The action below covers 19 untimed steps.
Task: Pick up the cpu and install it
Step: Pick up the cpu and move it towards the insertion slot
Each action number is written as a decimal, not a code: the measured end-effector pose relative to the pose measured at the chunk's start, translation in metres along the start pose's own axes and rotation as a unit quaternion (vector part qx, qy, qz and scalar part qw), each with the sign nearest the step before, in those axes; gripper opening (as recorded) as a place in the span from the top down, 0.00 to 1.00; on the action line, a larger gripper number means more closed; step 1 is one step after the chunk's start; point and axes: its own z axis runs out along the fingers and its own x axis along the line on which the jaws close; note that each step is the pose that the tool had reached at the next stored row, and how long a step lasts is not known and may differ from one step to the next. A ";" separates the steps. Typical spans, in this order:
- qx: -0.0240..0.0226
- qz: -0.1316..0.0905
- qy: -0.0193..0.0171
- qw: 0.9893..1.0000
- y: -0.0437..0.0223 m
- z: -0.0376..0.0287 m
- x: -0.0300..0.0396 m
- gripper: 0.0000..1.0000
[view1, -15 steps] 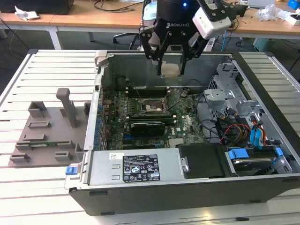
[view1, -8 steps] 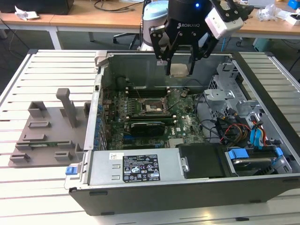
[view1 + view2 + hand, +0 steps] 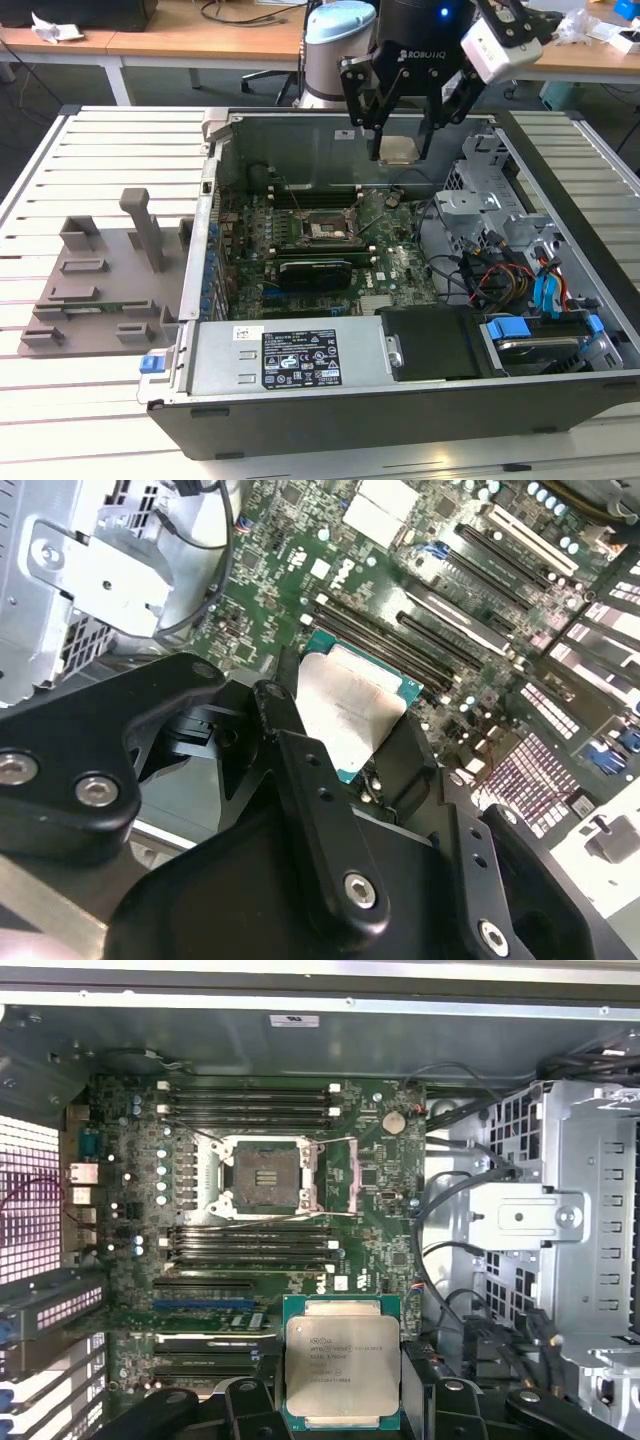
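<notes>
My gripper [image 3: 399,152] hangs above the middle of the open computer case [image 3: 200,260], shut on the cpu [image 3: 398,149], a small flat square chip with a silvery top. In both wrist views the cpu [image 3: 341,1360] [image 3: 348,712] sits clamped by its edges between the black fingers [image 3: 283,725]. The open socket [image 3: 266,1174] on the green motherboard [image 3: 385,1240] lies below, apart from the chip; in the exterior view the socket [image 3: 325,232] is toward the view's left and a little farther back than the gripper.
A grey plastic tray [image 3: 100,290] with an upright post lies on the slatted table to the exterior view's left of the case. Inside the case are a metal drive cage [image 3: 480,190], bundled cables [image 3: 500,275] and a labelled power supply [image 3: 300,355].
</notes>
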 end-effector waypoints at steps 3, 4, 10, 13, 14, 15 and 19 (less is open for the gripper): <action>0.000 0.000 0.000 1.000 0.0000 0.0002 -0.0062 0.45; 0.000 0.000 0.000 1.000 -0.0001 0.0003 -0.0082 0.45; 0.000 0.000 0.000 1.000 -0.0003 0.0006 -0.0218 0.45; 0.000 0.000 0.000 1.000 -0.0004 0.0008 -0.0288 0.45; 0.000 0.000 0.000 1.000 -0.0004 0.0009 -0.0317 0.45; 0.000 0.000 0.000 1.000 -0.0005 0.0010 -0.0349 0.45; 0.001 0.000 0.000 1.000 -0.0005 0.0013 -0.0443 0.45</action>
